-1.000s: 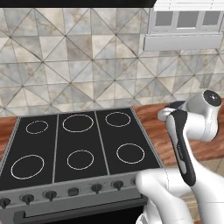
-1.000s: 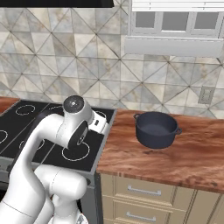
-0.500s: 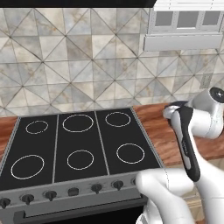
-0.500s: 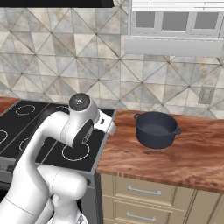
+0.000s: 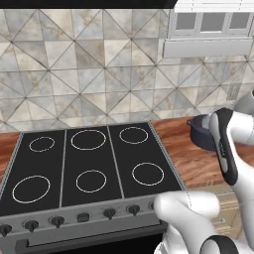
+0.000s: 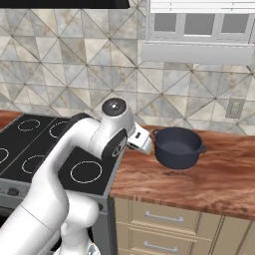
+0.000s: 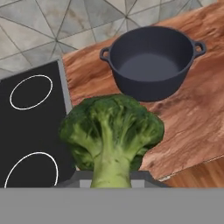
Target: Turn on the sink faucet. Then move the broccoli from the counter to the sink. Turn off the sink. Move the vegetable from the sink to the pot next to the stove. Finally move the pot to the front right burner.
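Observation:
The broccoli point(image 7: 111, 131), a green floret with a pale stem, is held in my gripper point(image 6: 147, 144), which is shut on its stem; the fingertips show on either side of the stem in the hand view. The hand hangs over the seam between the stove point(image 6: 30, 149) and the counter point(image 6: 199, 182), just left of the pot point(image 6: 178, 147). The dark grey pot point(image 7: 151, 63) stands upright and empty on the wood counter point(image 7: 192, 118), beyond the broccoli. In the left base view my forearm partly covers the pot point(image 5: 202, 133). The sink and its faucet are out of view.
The black cooktop point(image 5: 84, 163) has several white ring burners; the front right one point(image 5: 147, 173) is bare. Knobs point(image 5: 109, 213) line the grey front panel. Tiled wall behind, a window above the pot, beige drawers point(image 6: 164, 219) below the counter.
My arm has swung to the right, bringing the hand with the broccoli from over the stove's right edge closer to the pot. The pot has not moved.

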{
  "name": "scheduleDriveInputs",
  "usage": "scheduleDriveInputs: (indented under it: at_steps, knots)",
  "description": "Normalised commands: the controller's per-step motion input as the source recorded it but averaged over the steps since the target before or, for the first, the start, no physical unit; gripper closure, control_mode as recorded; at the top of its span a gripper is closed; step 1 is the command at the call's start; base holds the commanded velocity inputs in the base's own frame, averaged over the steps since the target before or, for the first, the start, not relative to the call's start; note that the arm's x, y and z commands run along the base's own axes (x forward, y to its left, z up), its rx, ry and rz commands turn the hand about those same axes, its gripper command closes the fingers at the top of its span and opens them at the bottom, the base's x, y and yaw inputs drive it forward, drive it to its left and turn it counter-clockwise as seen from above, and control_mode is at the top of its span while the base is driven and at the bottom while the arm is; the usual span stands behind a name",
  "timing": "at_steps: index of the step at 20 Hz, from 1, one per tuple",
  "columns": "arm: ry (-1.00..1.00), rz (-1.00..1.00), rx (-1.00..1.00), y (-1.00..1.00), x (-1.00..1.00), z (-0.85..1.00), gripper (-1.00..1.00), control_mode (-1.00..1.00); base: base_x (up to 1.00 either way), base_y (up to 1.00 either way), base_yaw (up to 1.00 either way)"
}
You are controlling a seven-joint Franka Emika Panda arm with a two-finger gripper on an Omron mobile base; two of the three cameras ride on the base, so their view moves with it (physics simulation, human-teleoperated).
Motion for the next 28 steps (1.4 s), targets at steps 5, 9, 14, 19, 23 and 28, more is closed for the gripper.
scheduleDriveInputs:
  at_steps: [5, 9, 14, 19, 23, 28]
  knots:
    - [0.03, -0.05, 0.00, -0.80, 0.15, -0.03, 1.00, -1.00, 0.00, 0.00, 0.00]
    - [0.00, -0.05, 0.00, -0.69, 0.25, -0.08, 1.00, -1.00, 0.00, 0.00, 0.00]
    - [0.01, -0.02, 0.00, -0.33, 0.49, -0.26, 1.00, -1.00, 0.00, 0.00, 0.00]
    - [0.00, 0.00, -0.01, -0.04, 0.58, -0.49, 1.00, -1.00, 0.00, 0.00, 0.00]
    - [0.01, 0.00, 0.00, -0.14, 0.53, -0.48, 1.00, -1.00, 0.00, 0.00, 0.00]
    - [0.00, 0.00, 0.00, -0.29, 0.48, -0.14, 1.00, -1.00, 0.00, 0.00, 0.00]
